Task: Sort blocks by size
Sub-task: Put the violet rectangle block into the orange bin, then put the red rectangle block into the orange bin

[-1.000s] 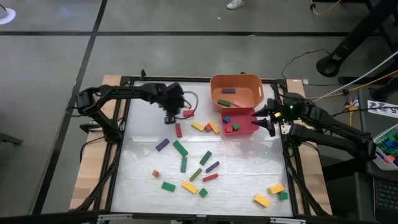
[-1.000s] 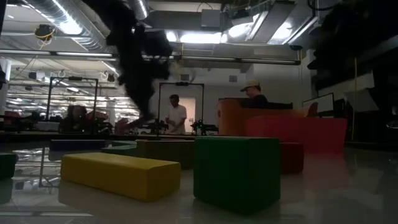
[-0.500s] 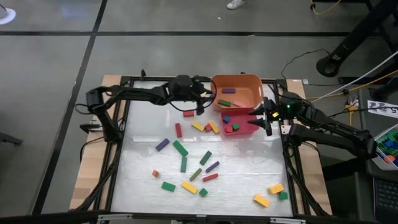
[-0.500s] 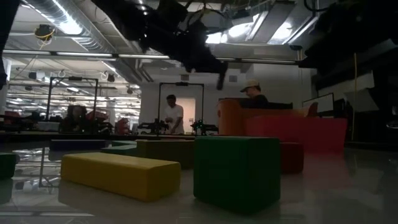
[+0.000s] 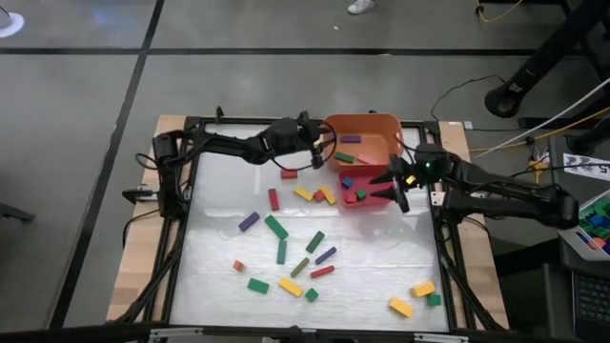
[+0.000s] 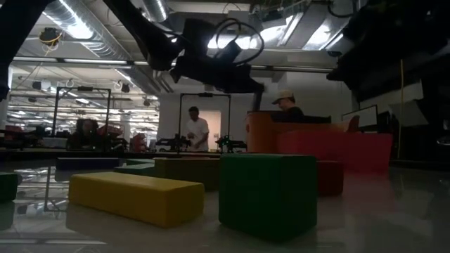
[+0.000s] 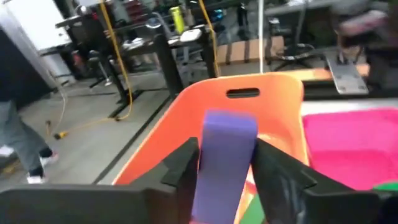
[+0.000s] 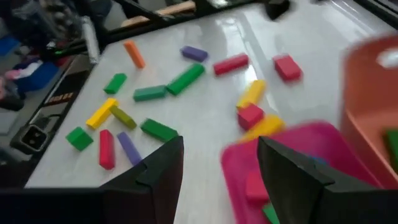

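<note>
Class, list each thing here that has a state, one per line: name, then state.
Left hand: over the orange bin's rim, purple block between its fingers.
Purple block: held in the air, not yet dropped.
Orange bin: upright, holding blocks.
Pink tray: holding blocks.
Right hand: open, empty, above the pink tray.

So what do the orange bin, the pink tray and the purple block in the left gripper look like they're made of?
Orange bin: likely moulded plastic, smooth and slightly glossy, with a cut-out handle slot. Pink tray: probably plastic too, one even bright colour, thin raised walls. Purple block between the left gripper's fingers: looks like painted wood or a solid plastic, matte, flat faces and soft edges; no grain shows, so I can't be sure.
</note>
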Robot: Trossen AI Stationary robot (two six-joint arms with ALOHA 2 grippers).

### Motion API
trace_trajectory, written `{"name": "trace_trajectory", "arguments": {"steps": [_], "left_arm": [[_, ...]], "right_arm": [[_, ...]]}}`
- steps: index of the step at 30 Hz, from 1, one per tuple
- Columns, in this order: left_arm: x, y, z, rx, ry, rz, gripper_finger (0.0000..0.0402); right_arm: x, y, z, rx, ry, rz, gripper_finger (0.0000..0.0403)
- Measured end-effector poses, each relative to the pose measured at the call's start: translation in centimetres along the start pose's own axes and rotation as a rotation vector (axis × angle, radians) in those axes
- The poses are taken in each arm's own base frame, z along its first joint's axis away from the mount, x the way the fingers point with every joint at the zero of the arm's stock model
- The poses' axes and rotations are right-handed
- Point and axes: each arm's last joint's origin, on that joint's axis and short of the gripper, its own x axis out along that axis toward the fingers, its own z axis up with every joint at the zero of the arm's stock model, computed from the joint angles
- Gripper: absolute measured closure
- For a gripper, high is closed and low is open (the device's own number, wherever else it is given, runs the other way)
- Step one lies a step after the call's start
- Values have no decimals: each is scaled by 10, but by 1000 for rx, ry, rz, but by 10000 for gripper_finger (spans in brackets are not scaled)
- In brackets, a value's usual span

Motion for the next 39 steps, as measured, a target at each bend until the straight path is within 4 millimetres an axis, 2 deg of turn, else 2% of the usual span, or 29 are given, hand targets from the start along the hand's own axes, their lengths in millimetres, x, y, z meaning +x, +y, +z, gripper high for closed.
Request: {"name": "trace_trajectory", "arguments": {"steps": [7, 13, 18, 23, 30, 39], "left_arm": [[0, 7, -1, -65, -1, 19, 200], [-9, 8, 18, -49, -56, 20, 192], [-18, -2, 32, -101, -45, -16, 192], [-26, -19, 40, -100, -11, -73, 192], [-32, -58, 42, -66, 53, -182, 192], [-46, -108, 47, 33, 74, -320, 192]], "right_arm": [[25, 19, 5, -93, -25, 38, 201], [51, 34, -7, -133, 63, -5, 201], [79, 52, -18, -225, 99, 66, 201], [104, 66, -32, -268, 129, 115, 201], [134, 76, -58, -309, 202, 67, 201], [165, 95, -70, -342, 272, 110, 201]]}}
